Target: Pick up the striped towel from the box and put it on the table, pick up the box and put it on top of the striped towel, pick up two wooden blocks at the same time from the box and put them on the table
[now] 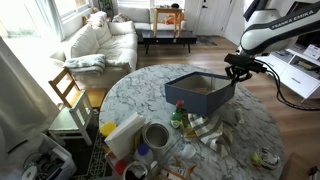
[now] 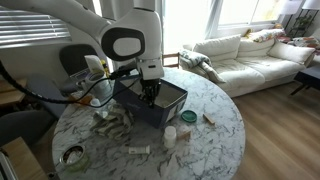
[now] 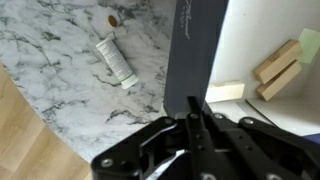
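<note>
- The gripper (image 3: 197,118) is nearly closed, pinching one wall of the box (image 3: 195,50) at its rim.
- The box looks stiff and light, but held by one wall it may tilt.
- Wooden blocks (image 3: 278,68) lie inside, just past the fingers.
- The striped towel (image 1: 212,130) lies crumpled beside the box.

Glossy marble table (image 3: 55,60), matt dark box (image 3: 195,50), pale wooden blocks (image 3: 278,68).

1 box (image 1: 197,100), 3 tan blocks (image 3: 276,62), 1 tube (image 3: 115,62).
</note>
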Controlling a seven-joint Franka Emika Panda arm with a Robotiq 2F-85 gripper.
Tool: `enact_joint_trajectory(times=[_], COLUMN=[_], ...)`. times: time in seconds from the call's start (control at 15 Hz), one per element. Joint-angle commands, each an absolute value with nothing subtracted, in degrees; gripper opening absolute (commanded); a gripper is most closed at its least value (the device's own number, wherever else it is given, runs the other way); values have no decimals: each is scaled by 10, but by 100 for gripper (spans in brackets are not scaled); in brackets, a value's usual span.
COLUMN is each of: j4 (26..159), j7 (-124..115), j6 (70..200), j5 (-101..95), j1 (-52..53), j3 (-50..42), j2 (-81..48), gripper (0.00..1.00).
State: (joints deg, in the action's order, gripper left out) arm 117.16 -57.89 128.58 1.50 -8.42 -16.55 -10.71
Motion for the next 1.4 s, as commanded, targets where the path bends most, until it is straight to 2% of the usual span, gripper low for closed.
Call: enact_joint_trajectory(times=[0.0,0.6,1.27,1.33], j4=[1233,1316,1312,1308], j7=[-556,-617,-603,-598], j6=[1281,1257,1172,1159], j5=[3,-61,-86,-87], j1=[-92,-98,-92,-92], j3=[-160,-156,-131,-128], j2=[-48,6,-19,-21], gripper=[1,1,1,28])
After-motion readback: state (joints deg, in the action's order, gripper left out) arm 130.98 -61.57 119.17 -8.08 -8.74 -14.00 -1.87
